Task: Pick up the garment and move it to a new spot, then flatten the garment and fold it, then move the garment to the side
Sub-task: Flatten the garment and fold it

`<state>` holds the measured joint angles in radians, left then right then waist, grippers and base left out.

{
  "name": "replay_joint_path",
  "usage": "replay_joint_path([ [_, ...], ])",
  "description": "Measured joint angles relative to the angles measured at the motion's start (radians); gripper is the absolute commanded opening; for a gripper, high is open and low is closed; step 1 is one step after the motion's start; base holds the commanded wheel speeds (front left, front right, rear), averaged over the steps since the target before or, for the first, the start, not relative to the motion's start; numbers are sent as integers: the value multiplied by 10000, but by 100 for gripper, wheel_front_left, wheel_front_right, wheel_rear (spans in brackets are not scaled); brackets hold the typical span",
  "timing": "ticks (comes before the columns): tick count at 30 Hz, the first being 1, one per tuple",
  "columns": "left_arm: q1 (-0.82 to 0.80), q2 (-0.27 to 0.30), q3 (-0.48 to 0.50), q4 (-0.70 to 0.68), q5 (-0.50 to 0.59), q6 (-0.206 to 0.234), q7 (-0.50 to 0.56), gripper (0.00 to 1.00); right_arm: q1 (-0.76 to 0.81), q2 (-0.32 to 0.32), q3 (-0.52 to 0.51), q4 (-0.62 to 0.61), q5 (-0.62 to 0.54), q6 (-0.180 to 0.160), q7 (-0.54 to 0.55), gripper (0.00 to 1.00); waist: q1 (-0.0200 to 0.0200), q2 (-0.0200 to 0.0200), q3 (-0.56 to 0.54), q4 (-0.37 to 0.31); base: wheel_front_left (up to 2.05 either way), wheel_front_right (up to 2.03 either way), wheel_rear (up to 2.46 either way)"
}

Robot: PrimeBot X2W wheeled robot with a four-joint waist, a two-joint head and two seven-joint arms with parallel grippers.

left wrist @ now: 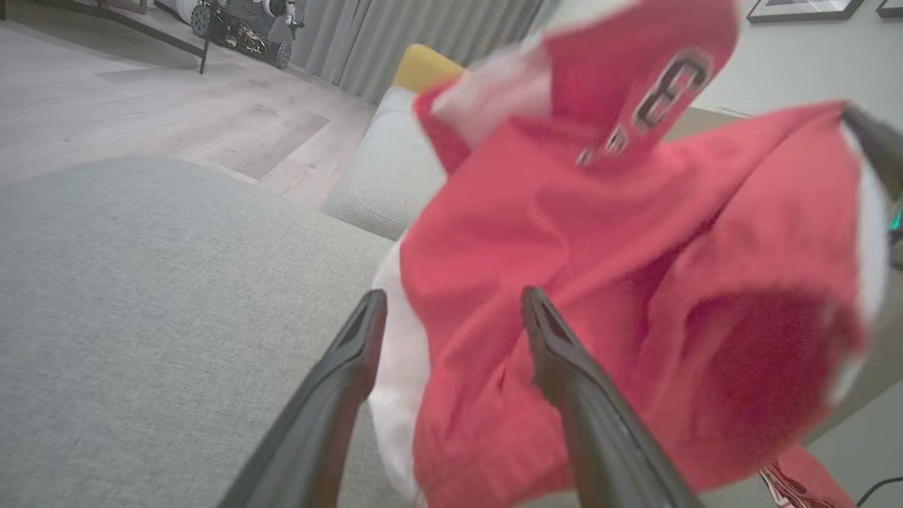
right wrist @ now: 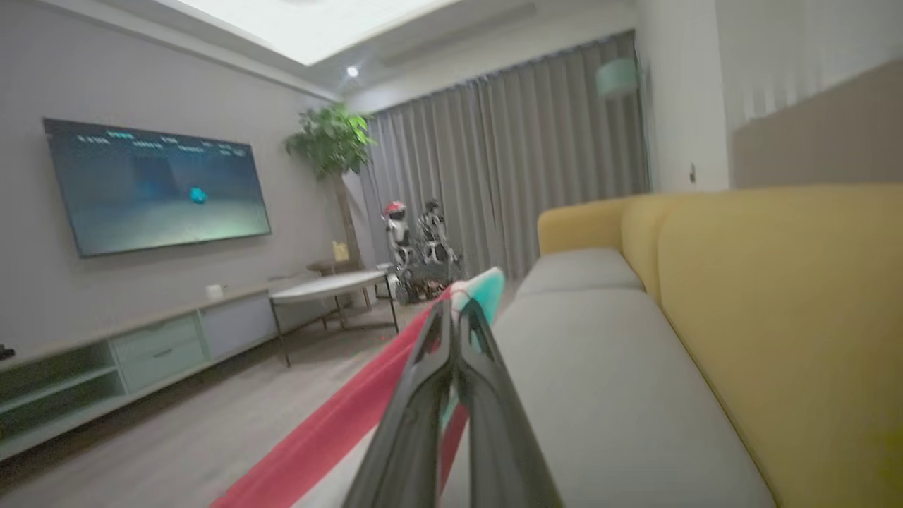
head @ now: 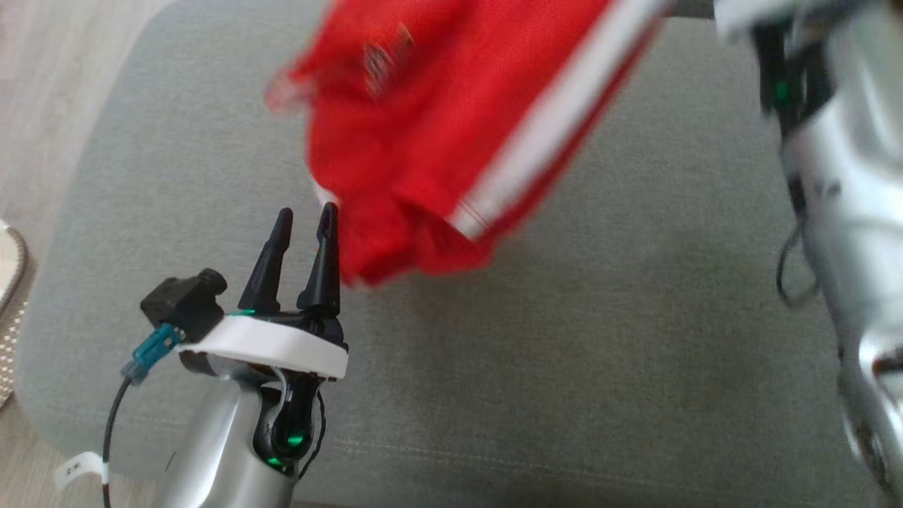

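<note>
Red garment (head: 423, 141) | right gripper (right wrist: 455, 310) clamped on its edge | left gripper (head: 306, 210) spread wide, holding nothing

A: How clear is the garment (head: 437, 141)?
B: Smeared with blur. Its top runs past the upper edge, and the print (left wrist: 663, 88) on it reads only partly.
A: Right of the garment?
B: The right arm (head: 853, 197), blurred, cut by the edge. The right gripper (right wrist: 457, 310), fingertips pinched, hides the garment's cloth between them.
</note>
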<state>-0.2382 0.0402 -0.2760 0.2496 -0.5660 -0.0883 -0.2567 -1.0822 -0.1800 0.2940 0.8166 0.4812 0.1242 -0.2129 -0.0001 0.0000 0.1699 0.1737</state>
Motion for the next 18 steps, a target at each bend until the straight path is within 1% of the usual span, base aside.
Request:
replay_joint_path([
  [1,-2,-2,-8,0,0,-2,0,100,368,-65,-182,213,0,0,-44,0,0,0,56,-62,0,0,0],
  [2,-2,-2,-8,0,0,-2,0,100,368,-65,-182,213,0,0,-44,0,0,0,56,-62,0,0,0],
  [7,-23,-4,-10,10,23,-6,0,100,2128,-485,-1093,1363,-213,0,-174,0,0,0,311,-368,0,0,0],
  [9,-72,-2,-4,13,104,-8,0,100,2584,-539,-1352,1634,-376,0,-228,0,0,0,400,-493,0,0,0],
  [14,-254,-4,-8,23,192,-12,0,100,2812,-523,-1898,1839,-537,0,-343,0,0,0,544,-760,0,0,0],
  [18,-348,-4,-12,115,194,-15,0,100,2874,-522,-2065,1837,-708,0,-349,0,1,0,529,-846,0,0,0],
])
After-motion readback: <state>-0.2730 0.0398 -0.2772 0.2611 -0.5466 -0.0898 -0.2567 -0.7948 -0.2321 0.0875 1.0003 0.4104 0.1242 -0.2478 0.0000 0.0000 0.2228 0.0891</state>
